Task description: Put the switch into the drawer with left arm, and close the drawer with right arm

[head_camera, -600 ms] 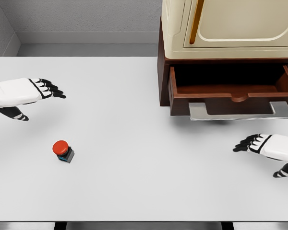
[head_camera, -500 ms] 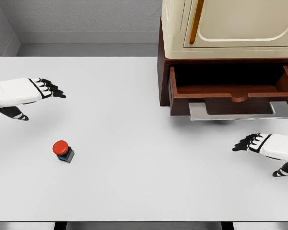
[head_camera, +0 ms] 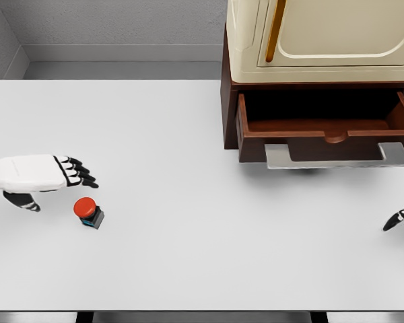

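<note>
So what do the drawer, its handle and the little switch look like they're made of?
The drawer looks like dark reddish-brown wood with a smooth stained finish. Its handle looks like brushed grey metal, flat and pale. The switch seems plastic: a glossy red cap on a dark body with a blue band. These are rendered surfaces, so that is only how they look.

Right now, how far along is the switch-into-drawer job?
Nothing is done yet. The switch sits on the table, ungrasped. In hand: the left hand hovers just up-left of it, fingers open, holding nothing. The drawer stands open with no switch inside. The right hand shows only at the right edge. Left: grasp, carry, drop in, then close the drawer.
</note>
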